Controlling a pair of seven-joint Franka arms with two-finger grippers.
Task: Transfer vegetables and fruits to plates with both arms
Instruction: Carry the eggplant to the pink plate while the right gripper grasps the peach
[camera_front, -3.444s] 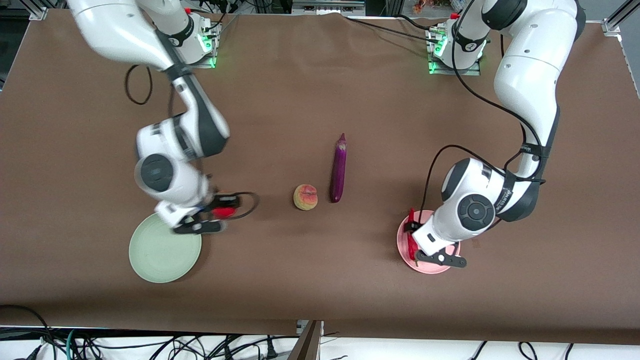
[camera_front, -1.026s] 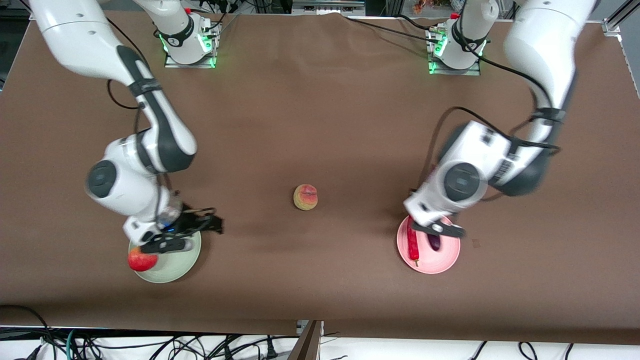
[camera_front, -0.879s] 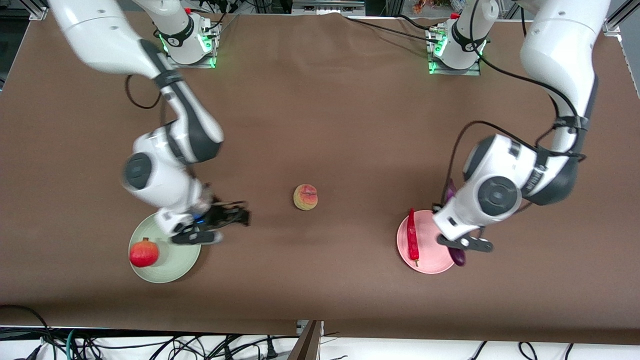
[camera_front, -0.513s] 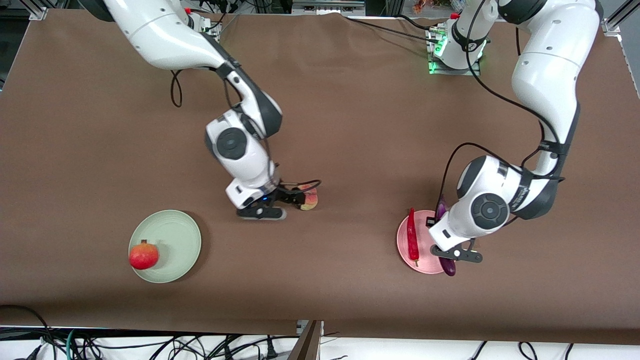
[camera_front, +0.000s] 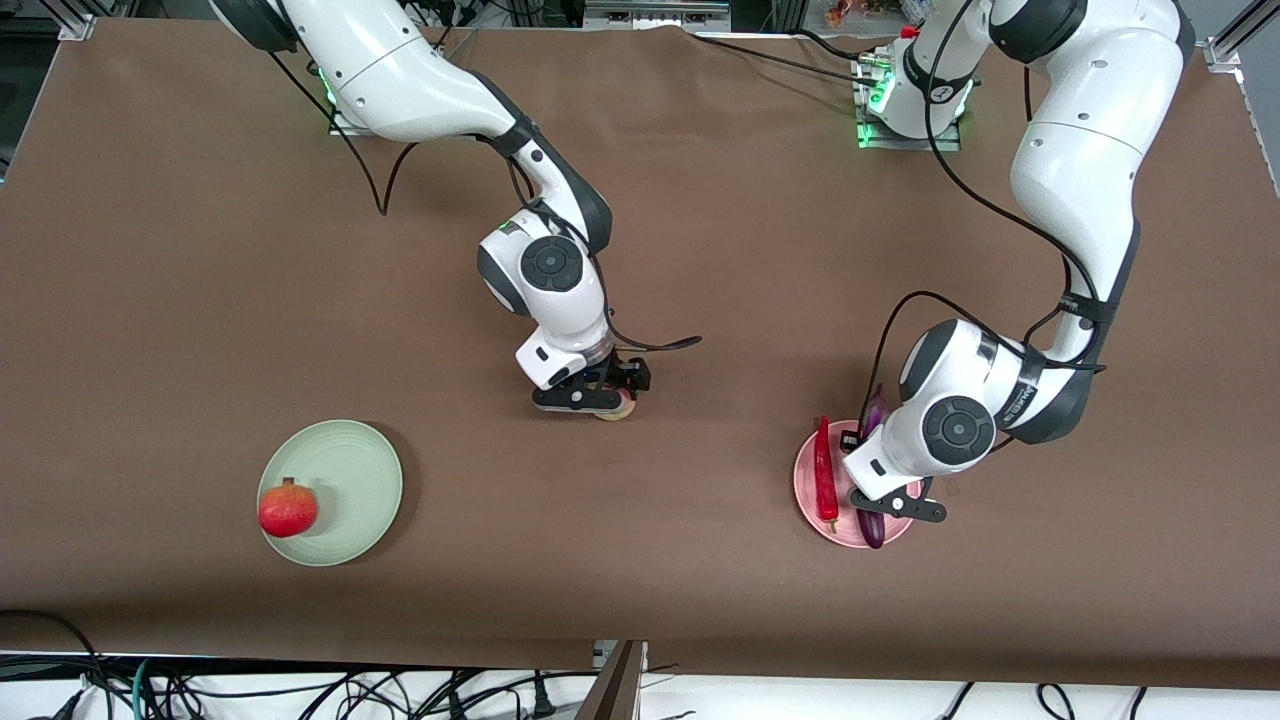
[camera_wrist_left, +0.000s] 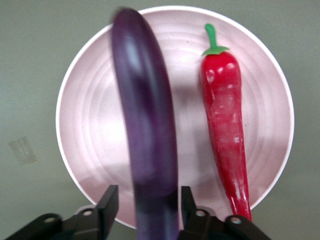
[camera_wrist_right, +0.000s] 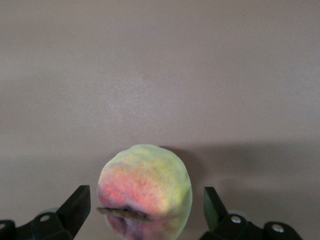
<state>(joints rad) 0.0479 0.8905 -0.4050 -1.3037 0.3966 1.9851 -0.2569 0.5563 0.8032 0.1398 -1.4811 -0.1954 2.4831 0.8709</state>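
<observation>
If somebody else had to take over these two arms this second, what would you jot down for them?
Left gripper: opening, letting the eggplant go onto the pink plate, beside the chili pepper lying there.
Right gripper: open, fingers either side of the peach on the table's middle, not gripped yet.
Done: pomegranate on the green plate, chili plated.
Still to do: finish releasing the eggplant, grasp the peach and carry it to the green plate.

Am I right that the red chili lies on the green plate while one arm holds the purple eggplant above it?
Not quite: the chili lies on the pink plate, as the left wrist view shows. The left tool is letting the eggplant go onto it.
</observation>
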